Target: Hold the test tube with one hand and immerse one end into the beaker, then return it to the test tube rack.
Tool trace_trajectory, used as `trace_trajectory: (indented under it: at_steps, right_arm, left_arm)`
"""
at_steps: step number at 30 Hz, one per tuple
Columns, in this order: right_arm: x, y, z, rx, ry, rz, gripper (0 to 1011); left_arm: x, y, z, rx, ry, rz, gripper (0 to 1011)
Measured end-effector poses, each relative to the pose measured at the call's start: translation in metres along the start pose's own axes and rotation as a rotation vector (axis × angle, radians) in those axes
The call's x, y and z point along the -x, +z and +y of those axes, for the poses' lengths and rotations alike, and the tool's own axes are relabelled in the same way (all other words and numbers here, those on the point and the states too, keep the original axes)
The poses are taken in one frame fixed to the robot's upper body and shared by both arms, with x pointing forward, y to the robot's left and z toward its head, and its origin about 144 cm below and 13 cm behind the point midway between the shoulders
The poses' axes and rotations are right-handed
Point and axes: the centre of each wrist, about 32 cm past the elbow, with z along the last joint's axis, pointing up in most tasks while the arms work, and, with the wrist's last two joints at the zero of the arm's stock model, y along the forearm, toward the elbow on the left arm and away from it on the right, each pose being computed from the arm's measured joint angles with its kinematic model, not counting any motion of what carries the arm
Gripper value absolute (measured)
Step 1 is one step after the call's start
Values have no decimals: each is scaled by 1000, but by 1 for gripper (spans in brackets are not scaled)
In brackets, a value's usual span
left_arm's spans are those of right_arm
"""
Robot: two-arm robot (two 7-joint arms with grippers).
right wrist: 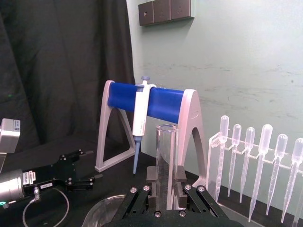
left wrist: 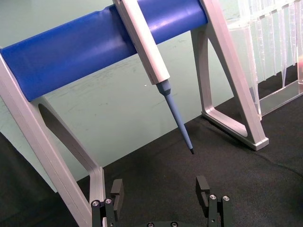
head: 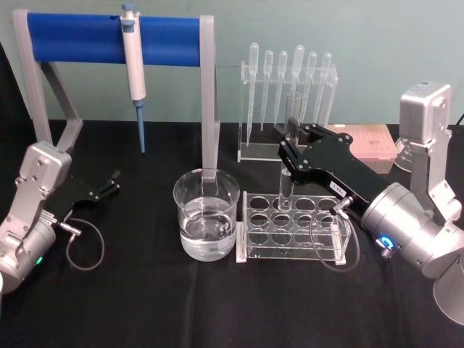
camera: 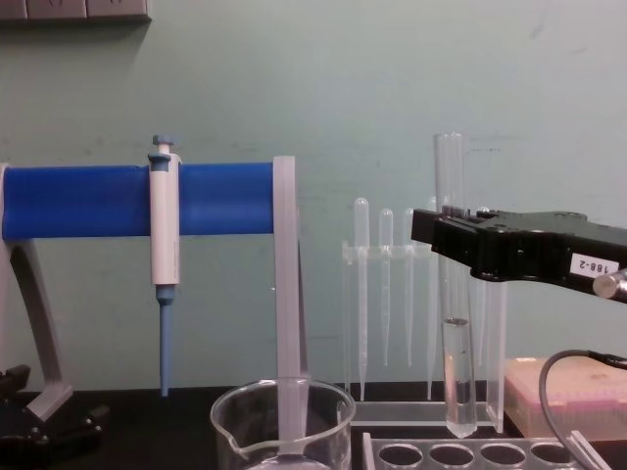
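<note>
- The right tool (head: 288,152) reaches in from the right, its black fingers pinching the test tube (head: 293,112) at about mid-height. The right wrist view shows the two pads (right wrist: 152,182) pressed on either side of the glass.
- The test tube (camera: 450,176) stands upright with its open rim up. In the chest view its round bottom hangs just above the far row of the test tube rack (head: 290,230), apart from it.
- The clear rack sits on the desk (head: 145,304), which is covered in black cloth, with the beaker (head: 206,214) just beside it on the left.
- The beaker holds clear liquid to about half its height.
- The left tool (head: 109,183) rests low at the left, well apart from the beaker. Its fingers (left wrist: 117,189) are spread and hold nothing.
- Behind the rack, a clear stand (head: 250,148) holds a row of pipettes (head: 286,80) with bulb tops.
- At far left, a grey frame with a blue bar (head: 80,38) carries a hanging white-and-blue micropipette (head: 133,69), tip down.
- A pink box (head: 366,141) lies at the far right of the desk.
- The far wall (head: 362,36) is pale green. A black curtain (right wrist: 61,71) hangs at the left of the room, and dark plates (right wrist: 165,10) are set high on the wall.
</note>
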Motion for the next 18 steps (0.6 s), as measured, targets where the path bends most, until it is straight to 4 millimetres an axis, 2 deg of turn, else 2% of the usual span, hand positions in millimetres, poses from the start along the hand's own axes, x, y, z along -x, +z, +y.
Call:
trace_trajectory:
  at_steps: [18]
  right_arm:
    - [0, 0, 0, 0, 0, 0, 233]
  left_arm:
    - [0, 0, 0, 0, 0, 0, 1000]
